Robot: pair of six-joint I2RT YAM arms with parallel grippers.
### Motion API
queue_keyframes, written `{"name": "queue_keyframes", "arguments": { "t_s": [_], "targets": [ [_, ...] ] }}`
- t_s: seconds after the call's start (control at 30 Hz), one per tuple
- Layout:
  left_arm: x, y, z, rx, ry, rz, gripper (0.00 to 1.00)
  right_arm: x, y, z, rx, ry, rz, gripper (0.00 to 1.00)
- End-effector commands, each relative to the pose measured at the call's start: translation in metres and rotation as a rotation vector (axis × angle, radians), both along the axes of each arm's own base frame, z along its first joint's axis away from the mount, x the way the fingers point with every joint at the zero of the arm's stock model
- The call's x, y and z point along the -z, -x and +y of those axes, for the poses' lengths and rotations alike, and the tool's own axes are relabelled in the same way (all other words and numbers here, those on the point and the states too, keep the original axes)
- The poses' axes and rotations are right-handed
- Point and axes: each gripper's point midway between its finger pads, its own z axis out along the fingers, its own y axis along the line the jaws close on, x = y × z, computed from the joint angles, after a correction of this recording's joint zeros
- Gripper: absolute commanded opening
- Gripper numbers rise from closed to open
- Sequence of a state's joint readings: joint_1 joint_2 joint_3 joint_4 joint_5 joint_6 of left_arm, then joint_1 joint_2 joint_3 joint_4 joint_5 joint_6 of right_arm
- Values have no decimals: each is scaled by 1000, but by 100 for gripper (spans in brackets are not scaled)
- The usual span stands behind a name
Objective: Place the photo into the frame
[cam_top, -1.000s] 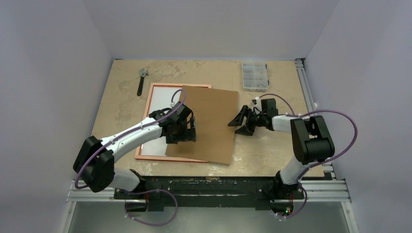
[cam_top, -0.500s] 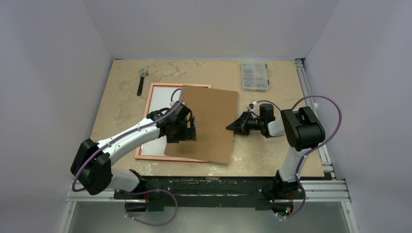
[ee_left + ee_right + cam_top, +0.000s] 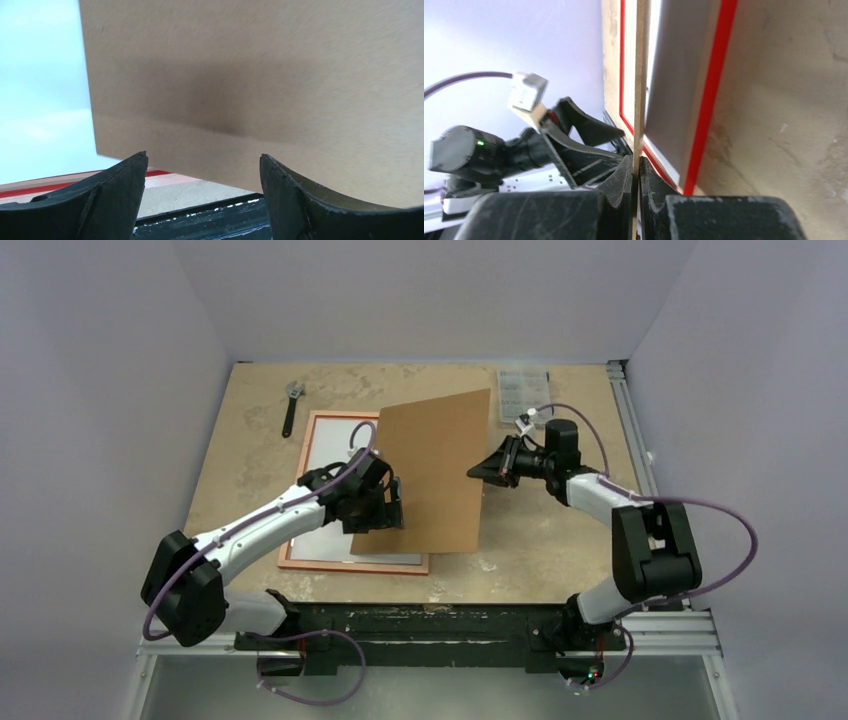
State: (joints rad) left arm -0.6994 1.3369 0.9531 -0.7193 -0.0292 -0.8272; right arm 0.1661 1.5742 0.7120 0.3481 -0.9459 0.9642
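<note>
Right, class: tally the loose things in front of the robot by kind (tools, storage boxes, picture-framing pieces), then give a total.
Tools: 1 (wrench)
Storage boxes: 1 (clear box)
Picture-framing pieces: 3 (frame, brown board, photo lying white side up in the frame)
Total: 5

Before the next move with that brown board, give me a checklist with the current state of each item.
1. Right end effector shut on the backing board edge: ok.
2. Left end effector open: ok.
3. Board clear of the frame: not ok, it overhangs the frame's right side.
4. Frame lying flat on the table: ok.
5. Photo seated in frame: cannot tell; only a white sheet shows inside.
</note>
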Motion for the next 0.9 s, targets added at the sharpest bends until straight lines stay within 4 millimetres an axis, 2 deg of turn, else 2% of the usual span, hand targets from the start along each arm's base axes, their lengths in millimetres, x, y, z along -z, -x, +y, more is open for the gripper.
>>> {"name": "queue_keyframes", "arguments": {
  "t_s": [0.0,0.17,0.53,0.63,0.87],
  "targets": [
    [-13,-4,-1,-13,41,-41,79,-48,-6,-16,32,124,-86,0],
    [-17,-4,-2,-14,50,-49,79,-96,-11,-34,105,173,-137,0],
    [-13,-4,-2,-9,41,-38,79,-165,-9,-89,252,457,-173,0],
    [-12,-4,-3,-6,40,-31,79,-176,-6,-96,267,498,-182,0],
    [-10,-4,-5,2,40,-21,79,-177,6,-98,210,535,-160,0]
  ]
}}
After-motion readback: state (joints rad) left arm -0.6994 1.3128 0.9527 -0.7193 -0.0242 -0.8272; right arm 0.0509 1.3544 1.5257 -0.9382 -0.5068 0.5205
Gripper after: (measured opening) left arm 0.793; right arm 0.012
